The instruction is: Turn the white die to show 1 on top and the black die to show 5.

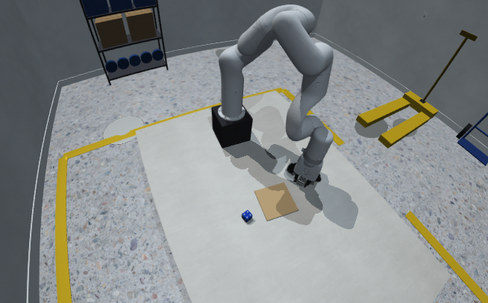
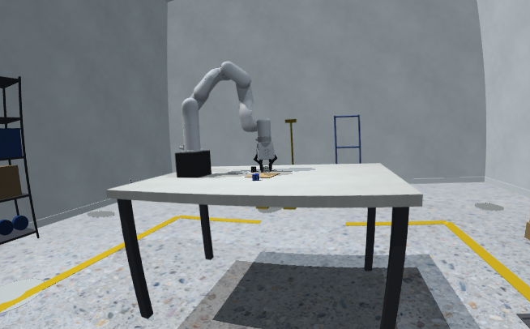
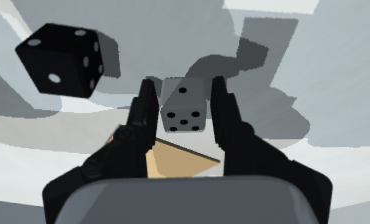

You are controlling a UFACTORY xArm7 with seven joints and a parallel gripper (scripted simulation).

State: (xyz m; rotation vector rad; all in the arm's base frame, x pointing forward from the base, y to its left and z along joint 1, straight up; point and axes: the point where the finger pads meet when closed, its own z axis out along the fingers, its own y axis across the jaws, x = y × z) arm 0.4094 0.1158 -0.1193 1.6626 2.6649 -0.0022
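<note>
In the wrist view the white die [image 3: 183, 105] stands on the table between my gripper's [image 3: 183, 84] two black fingers, with a thin gap on each side. The face toward the camera shows five pips and the adjoining face shows one. The gripper is open and low over the table, just beyond the mat's far edge [image 1: 302, 180]. The black die [image 3: 61, 60] lies on the table to the left of the fingers, off the mat; it also shows in the exterior view [image 2: 253, 168]. The tan mat [image 1: 276, 201] lies flat. The blue die [image 1: 247, 216] sits on the table left of the mat.
The arm's black base block [image 1: 231, 127] stands behind the mat at the table's back. A mat corner [image 3: 178, 160] shows under the fingers in the wrist view. Shelves, a pallet jack and a hand truck stand on the floor, away from the table.
</note>
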